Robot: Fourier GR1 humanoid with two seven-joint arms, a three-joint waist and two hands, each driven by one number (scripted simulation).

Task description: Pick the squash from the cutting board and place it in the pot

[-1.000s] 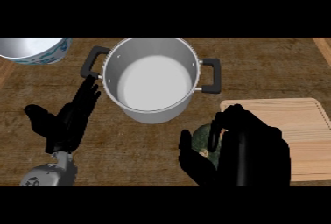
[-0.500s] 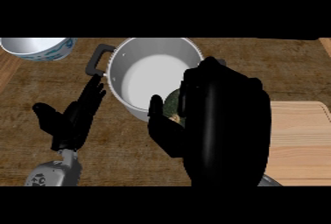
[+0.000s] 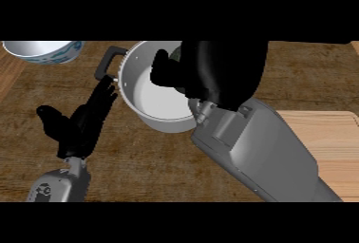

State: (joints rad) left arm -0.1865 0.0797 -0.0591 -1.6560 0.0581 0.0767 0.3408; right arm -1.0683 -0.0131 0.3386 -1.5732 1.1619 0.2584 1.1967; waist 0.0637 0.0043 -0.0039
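Observation:
The steel pot (image 3: pixel 167 124) stands at the counter's upper middle, and its pale inside shows below my right hand. My right hand (image 3: pixel 217 71) hovers over the pot's right half, fingers and thumb curled. The squash is almost wholly hidden in that hand; only a dull green sliver (image 3: pixel 176 54) shows between thumb and fingers. The grey right forearm slants down to the lower right. My left hand (image 3: pixel 79 124) rests open at the left, its straight fingers pointing up beside the pot's black handle (image 3: pixel 107 60). The wooden cutting board (image 3: pixel 329 137) lies at the right edge, partly behind the forearm.
A white bowl with a blue pattern (image 3: pixel 43 50) sits at the upper left corner. Dark wooden counter (image 3: pixel 147 171) stretches below the pot between both forearms.
My right hand has carried the squash up and left from the cutting board to above the pot. The left hand has stayed where it was beside the pot's handle.

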